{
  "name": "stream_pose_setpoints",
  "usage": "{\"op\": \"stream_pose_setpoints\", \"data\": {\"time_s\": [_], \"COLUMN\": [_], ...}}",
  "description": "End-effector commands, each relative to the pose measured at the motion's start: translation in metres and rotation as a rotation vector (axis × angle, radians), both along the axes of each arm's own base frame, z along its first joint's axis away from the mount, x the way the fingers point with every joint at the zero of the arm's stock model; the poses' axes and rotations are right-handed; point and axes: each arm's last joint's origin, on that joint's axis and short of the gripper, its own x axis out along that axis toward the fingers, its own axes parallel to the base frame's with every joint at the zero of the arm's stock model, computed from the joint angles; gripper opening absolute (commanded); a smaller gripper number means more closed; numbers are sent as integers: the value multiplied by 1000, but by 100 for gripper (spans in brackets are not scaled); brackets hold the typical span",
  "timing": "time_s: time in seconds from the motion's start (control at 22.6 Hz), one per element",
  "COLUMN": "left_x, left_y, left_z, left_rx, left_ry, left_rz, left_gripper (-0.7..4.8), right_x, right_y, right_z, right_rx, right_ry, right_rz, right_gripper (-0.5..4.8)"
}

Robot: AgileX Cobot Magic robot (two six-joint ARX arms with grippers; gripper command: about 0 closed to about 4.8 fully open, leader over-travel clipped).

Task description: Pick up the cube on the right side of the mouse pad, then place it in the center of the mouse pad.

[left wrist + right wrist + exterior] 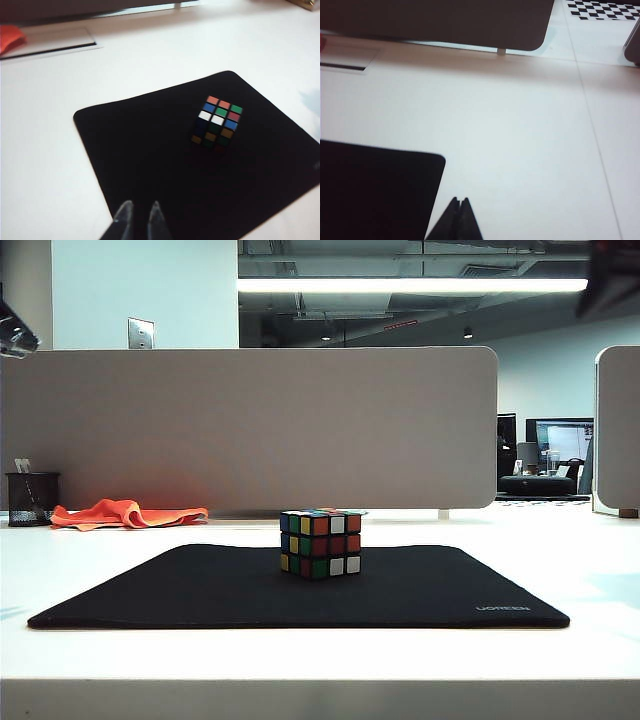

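Note:
The cube [320, 543] stands upright near the middle of the black mouse pad [200, 590], with nothing touching it. In the left wrist view the cube [217, 121] sits well ahead of my left gripper [140, 205], which hovers over the near edge of the mouse pad [150, 150]. Its fingertips are a narrow gap apart and hold nothing. My right gripper [459, 200] is shut and empty, over the white table beside a rounded corner of the mouse pad [370, 190]. The cube is out of the right wrist view.
An orange cloth [125, 513] and a black mesh pen cup [32, 498] lie at the back left, in front of the grey partition [250, 430]. A checkerboard sheet [602, 9] lies beyond the partition's end. White table surrounds the pad.

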Motion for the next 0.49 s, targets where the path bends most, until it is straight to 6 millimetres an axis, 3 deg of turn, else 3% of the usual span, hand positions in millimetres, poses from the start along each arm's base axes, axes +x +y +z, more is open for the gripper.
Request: {"op": "stream_pose_setpoints", "data": {"time_s": [0.04, 0.31, 0.49], "left_x": [0, -9, -33], "left_y": [2, 4, 9], "left_z": [0, 3, 13], "left_rx": [-23, -20, -37], "left_ry": [31, 4, -122], "left_rz": [77, 98, 191], "left_gripper": [46, 15, 15], "right_x": [-37, -78, -120], "right_y": [-8, -16, -25], "right_z": [-13, -28, -37], "right_rx": [21, 25, 30], "right_ry": [-131, -213, -241], "right_rz": [5, 46, 39], "right_gripper": [-1, -1, 0]}}
